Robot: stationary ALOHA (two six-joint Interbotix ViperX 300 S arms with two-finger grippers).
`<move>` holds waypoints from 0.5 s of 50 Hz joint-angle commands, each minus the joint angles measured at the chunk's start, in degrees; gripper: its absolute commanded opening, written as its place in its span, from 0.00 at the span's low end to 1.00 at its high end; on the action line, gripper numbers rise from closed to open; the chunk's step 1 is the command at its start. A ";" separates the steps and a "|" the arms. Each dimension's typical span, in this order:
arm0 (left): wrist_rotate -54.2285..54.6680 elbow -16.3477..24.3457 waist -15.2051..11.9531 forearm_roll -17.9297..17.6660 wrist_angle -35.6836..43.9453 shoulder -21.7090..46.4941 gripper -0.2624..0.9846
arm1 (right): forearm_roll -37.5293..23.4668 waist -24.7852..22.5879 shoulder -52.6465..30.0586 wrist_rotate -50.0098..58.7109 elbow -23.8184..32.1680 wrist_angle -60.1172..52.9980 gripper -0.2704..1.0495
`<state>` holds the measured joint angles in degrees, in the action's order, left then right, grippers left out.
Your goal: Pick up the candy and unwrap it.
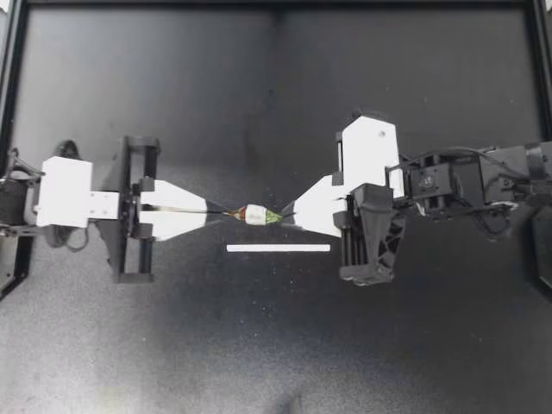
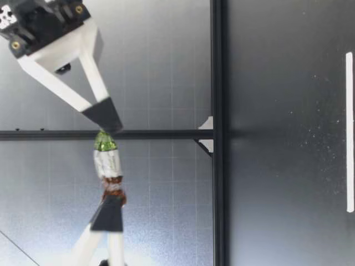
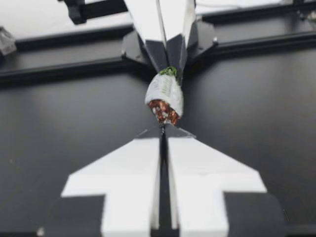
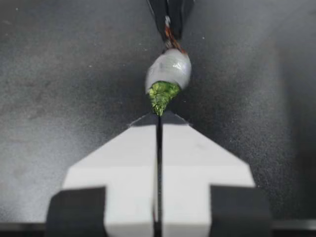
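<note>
A black counter with one white strip on it

The counter was flat and dark all over. The white strip was long and thin, and it lay flat near the middle of the counter, running from side to side as seen from above. A black frame went around the counter's edges. From the low view, a black rail ran along the far edge of the counter. Behind it was a pale grey wall with faint square lines on it. A thin black post stood upright in front of the wall. A small white piece sat where the post met the rail. Tiny pale specks dotted the counter near the strip.
</note>
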<state>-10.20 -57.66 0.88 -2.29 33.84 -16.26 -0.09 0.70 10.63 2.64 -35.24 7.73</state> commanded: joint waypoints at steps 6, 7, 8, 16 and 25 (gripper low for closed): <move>0.44 3.96 -0.18 0.00 0.44 2.55 0.09 | -0.62 -0.26 -1.23 -0.79 3.52 -0.79 0.06; 0.44 4.04 -0.18 0.00 0.44 2.72 0.09 | -0.70 -0.26 -1.32 -0.88 3.60 -0.88 0.06; 0.44 4.13 -0.18 0.00 0.44 2.90 0.09 | -0.70 -0.26 -1.32 -0.88 3.60 -0.88 0.06; 0.70 3.34 -0.18 -0.09 0.53 1.85 0.09 | -0.62 -0.35 -0.09 -0.26 2.20 -0.44 0.06; 0.62 1.41 -0.18 -0.09 0.53 -0.53 0.09 | -0.44 -0.26 1.32 1.14 0.26 -0.44 0.06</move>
<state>-9.58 -56.16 0.53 -2.46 33.84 -14.59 -0.70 0.26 9.93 3.43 -35.16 7.56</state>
